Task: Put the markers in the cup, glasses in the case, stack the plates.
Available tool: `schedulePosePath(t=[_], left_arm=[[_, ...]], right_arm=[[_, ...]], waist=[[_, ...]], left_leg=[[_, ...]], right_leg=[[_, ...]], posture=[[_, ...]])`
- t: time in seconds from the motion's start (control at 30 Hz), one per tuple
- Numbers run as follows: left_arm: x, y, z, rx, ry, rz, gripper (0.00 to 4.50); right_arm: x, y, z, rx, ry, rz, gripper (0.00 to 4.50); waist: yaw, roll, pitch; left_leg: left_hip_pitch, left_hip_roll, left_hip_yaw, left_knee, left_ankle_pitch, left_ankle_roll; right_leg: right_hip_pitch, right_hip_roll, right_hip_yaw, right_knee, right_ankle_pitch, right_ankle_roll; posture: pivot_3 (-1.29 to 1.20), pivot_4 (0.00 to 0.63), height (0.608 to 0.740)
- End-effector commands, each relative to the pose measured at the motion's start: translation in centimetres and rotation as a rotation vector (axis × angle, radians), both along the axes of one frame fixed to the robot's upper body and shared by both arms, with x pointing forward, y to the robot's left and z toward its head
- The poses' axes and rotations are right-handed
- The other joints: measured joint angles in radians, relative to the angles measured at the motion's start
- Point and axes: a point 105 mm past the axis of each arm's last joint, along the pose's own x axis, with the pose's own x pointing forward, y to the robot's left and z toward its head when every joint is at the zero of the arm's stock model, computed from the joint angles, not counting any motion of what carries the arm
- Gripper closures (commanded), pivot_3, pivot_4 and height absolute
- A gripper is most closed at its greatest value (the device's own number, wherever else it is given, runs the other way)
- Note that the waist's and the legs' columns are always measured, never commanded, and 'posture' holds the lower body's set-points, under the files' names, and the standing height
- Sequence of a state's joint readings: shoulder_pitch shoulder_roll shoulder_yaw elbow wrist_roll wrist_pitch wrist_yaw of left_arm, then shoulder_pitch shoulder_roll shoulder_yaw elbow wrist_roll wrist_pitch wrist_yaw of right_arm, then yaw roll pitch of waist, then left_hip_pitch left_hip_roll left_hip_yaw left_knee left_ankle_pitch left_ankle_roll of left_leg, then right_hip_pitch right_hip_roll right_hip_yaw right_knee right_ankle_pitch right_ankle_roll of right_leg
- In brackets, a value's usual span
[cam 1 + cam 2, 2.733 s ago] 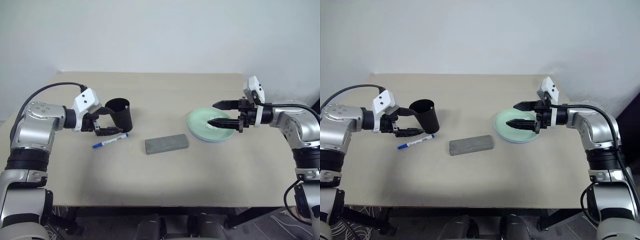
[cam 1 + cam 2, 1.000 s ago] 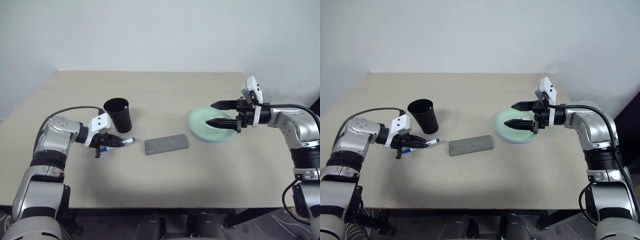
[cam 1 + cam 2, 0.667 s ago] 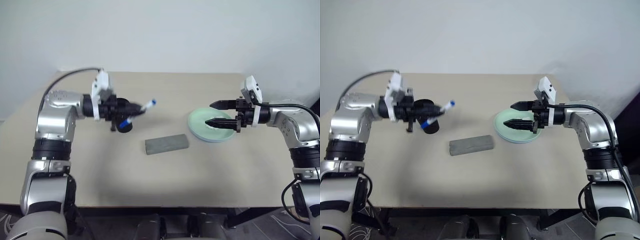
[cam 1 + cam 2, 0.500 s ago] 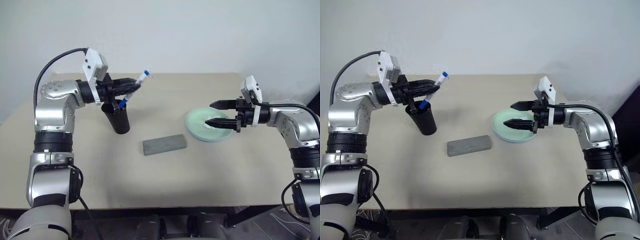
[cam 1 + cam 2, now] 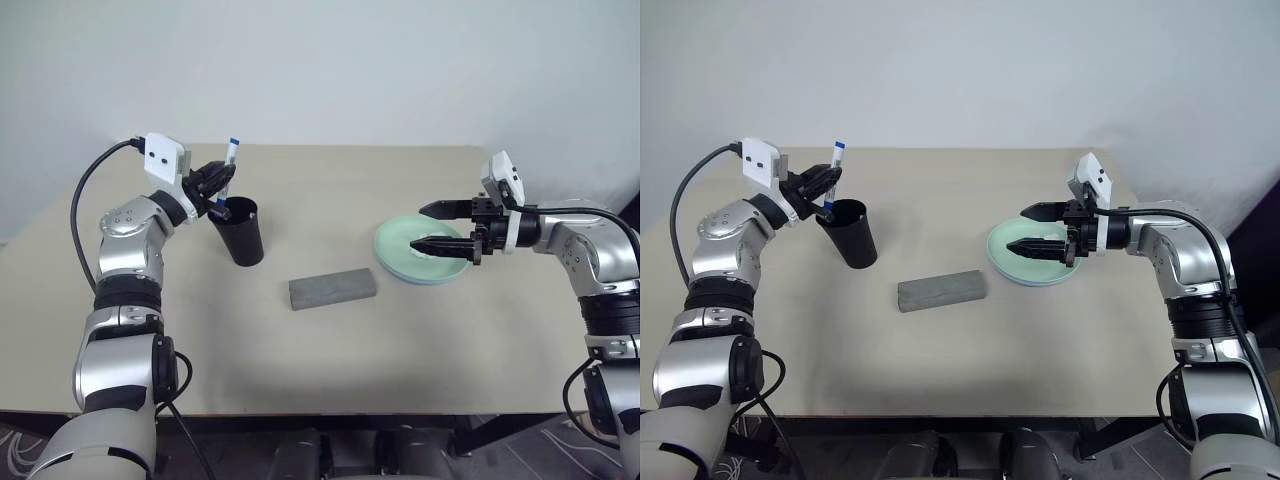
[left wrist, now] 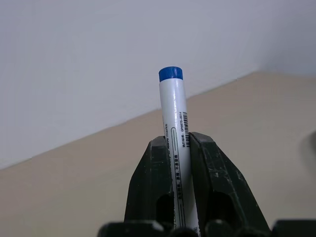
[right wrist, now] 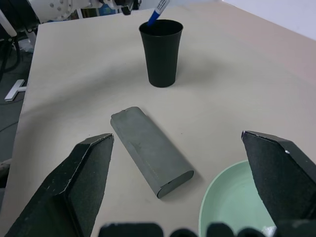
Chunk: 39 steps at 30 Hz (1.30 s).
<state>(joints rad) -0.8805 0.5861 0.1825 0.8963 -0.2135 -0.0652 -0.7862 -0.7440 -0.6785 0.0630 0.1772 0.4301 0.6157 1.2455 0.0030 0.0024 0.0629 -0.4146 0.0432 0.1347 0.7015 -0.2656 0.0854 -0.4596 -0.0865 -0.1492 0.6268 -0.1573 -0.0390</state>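
Left wrist view: clamped blue-capped marker [image 6: 174, 123].

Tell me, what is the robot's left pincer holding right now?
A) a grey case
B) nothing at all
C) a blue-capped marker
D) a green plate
C: the left pincer is shut on the blue-capped marker, holding it nearly upright with its lower end at the mouth of the black cup.

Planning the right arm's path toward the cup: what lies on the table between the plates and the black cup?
In the left eye view, only the closed grey case lies between the plates and the cup; otherwise bare table.
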Motion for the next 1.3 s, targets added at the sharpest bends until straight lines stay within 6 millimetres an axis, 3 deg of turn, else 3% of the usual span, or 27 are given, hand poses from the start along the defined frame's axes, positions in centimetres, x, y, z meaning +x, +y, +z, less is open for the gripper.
schedulePosePath(t=[0.03,0.37,0.43,0.6,0.77,1.03,1.3], left_arm=[[0.0,0.2,0.6,-0.002,-0.033,0.005,4.03],[-0.5,0.3,1.1,-0.009,-0.034,-0.025,0.53],[-0.7,0.4,1.5,-0.003,-0.051,-0.021,0.02],[-3.3,1.2,3.6,0.019,-0.046,-0.133,0.02],[-5.9,2.4,4.0,0.046,-0.012,-0.141,0.02],[-8.7,3.3,1.3,0.069,0.062,-0.1,0.02],[-11.7,2.1,-3.4,0.018,0.172,-0.077,0.02]], right_arm=[[-0.2,0.3,1.7,0.013,-0.06,0.021,0.0],[0.0,0.4,1.7,0.02,-0.06,0.014,0.0],[0.0,0.4,1.7,0.023,-0.061,0.011,0.0],[0.0,0.3,1.3,0.032,-0.055,-0.011,0.0],[0.3,0.3,1.0,0.046,-0.055,-0.048,0.0],[0.6,-0.2,0.7,0.086,-0.041,-0.106,0.0],[0.4,-1.5,0.1,0.145,-0.008,-0.192,0.0]], waist=[[0.0,0.0,0.0],[0.0,0.0,0.0],[0.0,0.0,0.0],[-0.005,0.0,0.0],[-0.01,0.0,0.0],[-0.001,0.0,0.0],[0.001,0.001,0.0]], left_leg=[[0.0,0.0,0.0,0.0,0.0,0.0],[0.0,0.0,0.0,0.0,-0.002,0.004],[0.0,0.0,0.0,0.0,-0.002,0.004],[0.0,0.0,0.0,0.0,-0.001,0.0],[0.0,0.001,0.0,-0.002,0.0,-0.002],[0.001,0.001,-0.001,-0.002,-0.003,0.003],[0.001,0.001,0.0,-0.006,0.0,-0.003]], right_leg=[[0.0,0.0,0.0,0.0,0.0,0.0],[0.0,0.0,0.0,0.0,0.0,0.0],[0.0,0.0,0.0,0.0,0.0,0.0],[-0.001,0.0,0.0,0.0,0.0,-0.001],[-0.001,0.0,0.0,0.0,0.0,-0.001],[-0.001,-0.001,0.0,-0.002,-0.001,-0.003],[-0.001,-0.001,0.001,-0.002,-0.001,-0.003]], posture=[[0.0,0.0,0.732],[0.0,0.0,0.732],[0.0,0.0,0.732],[0.0,0.0,0.732],[0.0,0.0,0.732],[0.0,0.0,0.732],[0.0,0.0,0.732]])
